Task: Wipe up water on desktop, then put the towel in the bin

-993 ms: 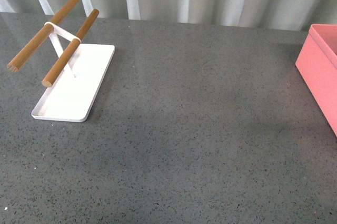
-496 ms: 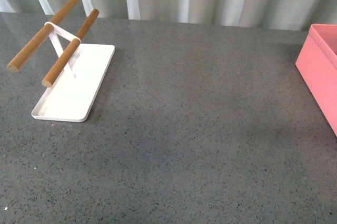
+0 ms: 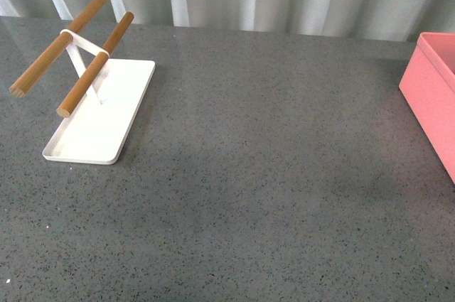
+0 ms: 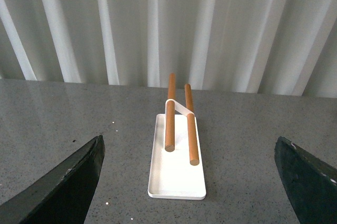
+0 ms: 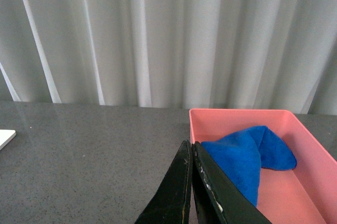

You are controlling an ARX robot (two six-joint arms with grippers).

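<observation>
The towel is seen lying crumpled inside the bin, which stands at the right edge of the desktop. The right gripper is pressed together, fingers touching, nothing between them (it hangs just beside the bin's near wall). The left gripper is spread wide, empty, facing the white tray with two wooden rods near the desktop's left edge.

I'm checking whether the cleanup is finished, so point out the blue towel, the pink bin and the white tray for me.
towel (image 5: 247, 153): right wrist view, on the blue fabric's middle fold.
bin (image 5: 237, 113): right wrist view, on the far rim.
white tray (image 3: 92, 135): front view, on the bare flat base near its front end.
</observation>
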